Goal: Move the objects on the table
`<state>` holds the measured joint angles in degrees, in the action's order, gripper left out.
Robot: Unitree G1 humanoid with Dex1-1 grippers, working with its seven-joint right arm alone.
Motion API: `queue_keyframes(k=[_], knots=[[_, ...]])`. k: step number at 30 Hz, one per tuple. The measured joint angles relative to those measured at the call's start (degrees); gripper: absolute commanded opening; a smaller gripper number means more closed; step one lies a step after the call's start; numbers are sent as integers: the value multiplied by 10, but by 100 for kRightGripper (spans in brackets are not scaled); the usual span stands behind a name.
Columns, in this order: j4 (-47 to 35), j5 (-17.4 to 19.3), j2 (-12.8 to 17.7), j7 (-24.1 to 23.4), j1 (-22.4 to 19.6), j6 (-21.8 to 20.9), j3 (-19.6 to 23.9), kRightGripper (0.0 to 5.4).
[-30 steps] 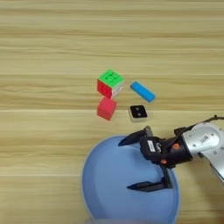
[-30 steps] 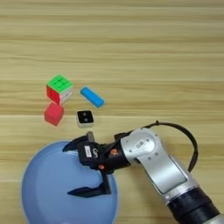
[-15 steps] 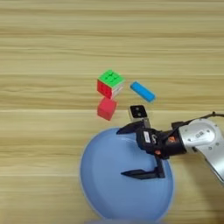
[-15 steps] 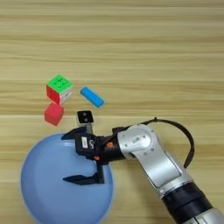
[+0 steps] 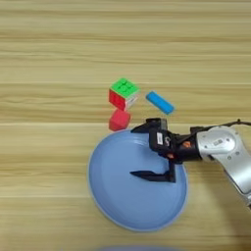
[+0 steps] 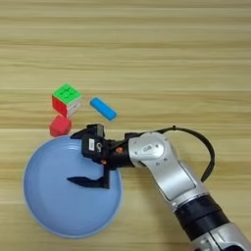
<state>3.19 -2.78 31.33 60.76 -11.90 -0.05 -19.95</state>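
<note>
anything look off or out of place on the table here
Nothing is spilled or damaged. The puzzle cube and red cube sit together, the blue block apart, on the table. The right gripper hangs open over the blue plate.

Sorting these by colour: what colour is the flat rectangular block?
The flat block is blue, clearest in the left eye view.

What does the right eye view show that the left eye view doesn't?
Right eye only: the arm's dark lower section and looping cable. Left eye only: more bare table left of the plate. Both: puzzle cube, red cube, blue block, and the open hand over the plate.
</note>
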Motion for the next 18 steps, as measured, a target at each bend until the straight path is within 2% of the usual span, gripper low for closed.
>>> queue_keyframes(k=[12,14,16,18], knots=[[4,3,-3,-6,-7,16,8,537],[-1,14,-3,-3,-7,32,20,537],[-18,51,-9,-3,-7,56,46,537],[-32,72,-16,-3,-12,73,62,537]])
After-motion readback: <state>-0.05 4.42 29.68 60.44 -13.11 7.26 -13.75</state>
